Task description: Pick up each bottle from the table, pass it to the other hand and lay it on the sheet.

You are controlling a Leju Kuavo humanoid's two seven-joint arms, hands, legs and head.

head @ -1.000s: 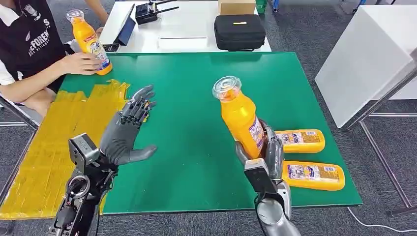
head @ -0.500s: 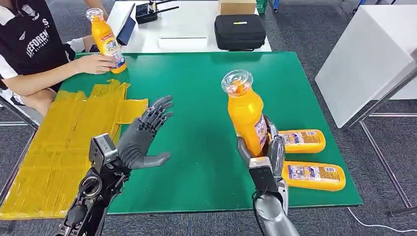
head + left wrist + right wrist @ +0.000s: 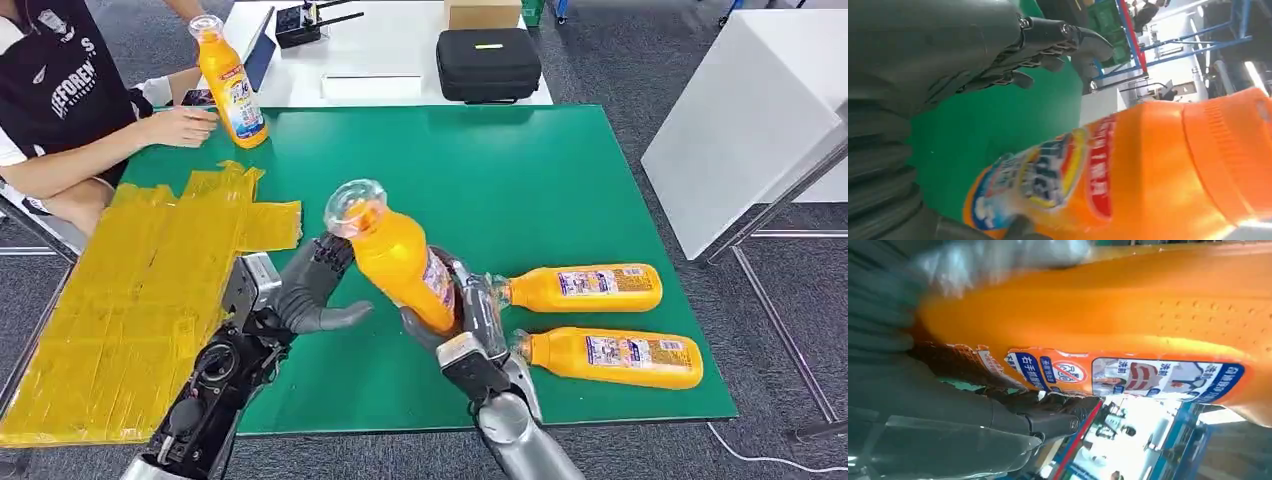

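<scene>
We have swung our right hand [image 3: 462, 322] across toward the middle of the green bench [image 3: 560, 170], and the orange bottle [image 3: 395, 258] it grips by the lower body, which stood nearly upright a moment ago, now leans with its clear cap tipped toward our left hand [image 3: 310, 290]. That left hand has come in from the sheet side to meet it: in the head view its palm sits just behind the bottle's shoulder, with the thumb reaching out below the bottle, and in the left wrist view the fingers [image 3: 1048, 42] are spread with bench showing between them and the bottle, so we judge they have hold of nothing yet. Our right-hand fingers are wrapped firmly around the bottle's labelled part, as the right wrist view confirms. So the bottle is held off the bench, between our two hands and near the yellow sheet's [image 3: 130, 300] edge. We read this as the handover about to happen: the left hand must close before the right lets go. Two more bottles [image 3: 585, 288] lie on their sides on the far side of the held bottle from the sheet. Beyond the sheet, a person's hand [image 3: 180, 125] rests beside another upright bottle [image 3: 230, 85].
</scene>
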